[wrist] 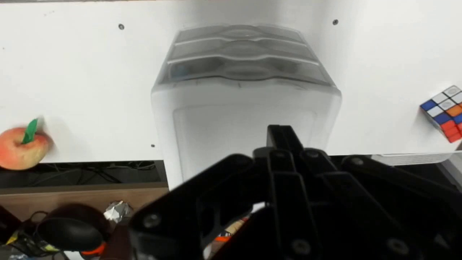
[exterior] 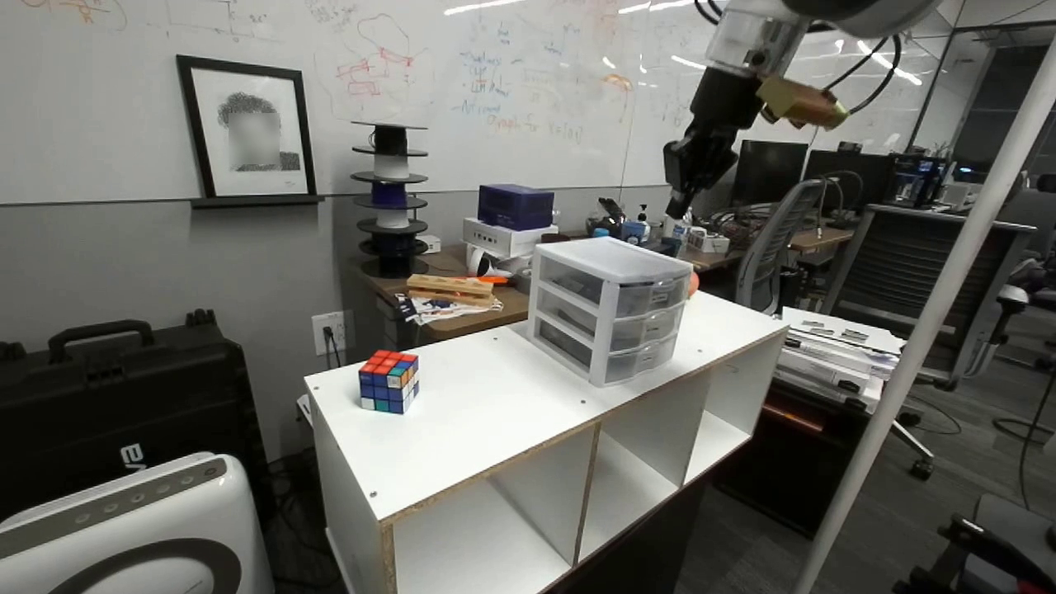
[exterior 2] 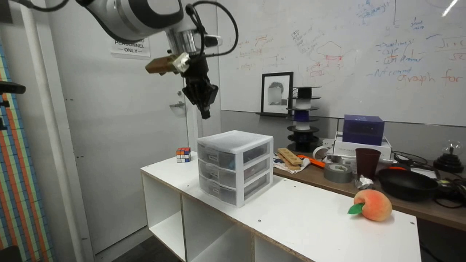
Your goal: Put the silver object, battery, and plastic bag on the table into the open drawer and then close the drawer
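The white table bears the white-framed three-drawer unit, also in an exterior view and the wrist view. All its translucent drawers look shut, including the top drawer. Blurred dark shapes and a bluish patch show through the top drawer. I cannot tell what they are. No silver object, battery or plastic bag shows on the table. My gripper is shut and empty. In both exterior views the gripper hangs above the unit, apart from it.
A Rubik's cube and a toy peach stand on the table at opposite ends. A brown desk behind it holds crumpled silver foil, a black pan, tape and boxes.
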`<state>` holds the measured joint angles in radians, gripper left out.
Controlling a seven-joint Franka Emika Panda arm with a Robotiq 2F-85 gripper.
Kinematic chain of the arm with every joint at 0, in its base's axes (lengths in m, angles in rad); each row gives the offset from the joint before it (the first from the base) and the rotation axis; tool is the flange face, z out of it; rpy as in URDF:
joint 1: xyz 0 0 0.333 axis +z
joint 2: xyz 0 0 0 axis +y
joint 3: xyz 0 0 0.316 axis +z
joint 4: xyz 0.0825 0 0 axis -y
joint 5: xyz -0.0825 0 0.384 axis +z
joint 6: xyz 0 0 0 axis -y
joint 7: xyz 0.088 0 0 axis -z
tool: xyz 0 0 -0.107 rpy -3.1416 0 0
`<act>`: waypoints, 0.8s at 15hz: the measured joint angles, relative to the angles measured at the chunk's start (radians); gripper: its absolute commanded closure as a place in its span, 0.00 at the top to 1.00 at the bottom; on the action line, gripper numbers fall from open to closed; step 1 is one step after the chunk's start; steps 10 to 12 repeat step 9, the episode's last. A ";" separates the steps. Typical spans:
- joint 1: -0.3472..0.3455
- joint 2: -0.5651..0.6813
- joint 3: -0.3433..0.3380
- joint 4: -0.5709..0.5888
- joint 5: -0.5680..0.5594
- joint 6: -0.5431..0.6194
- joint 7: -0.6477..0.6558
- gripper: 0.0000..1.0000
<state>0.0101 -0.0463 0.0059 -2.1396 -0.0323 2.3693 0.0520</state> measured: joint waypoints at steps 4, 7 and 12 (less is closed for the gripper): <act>0.017 -0.140 0.006 0.040 0.115 -0.249 -0.114 0.31; 0.018 -0.198 -0.006 0.059 0.179 -0.400 -0.171 0.28; 0.018 -0.207 -0.013 0.061 0.183 -0.419 -0.182 0.32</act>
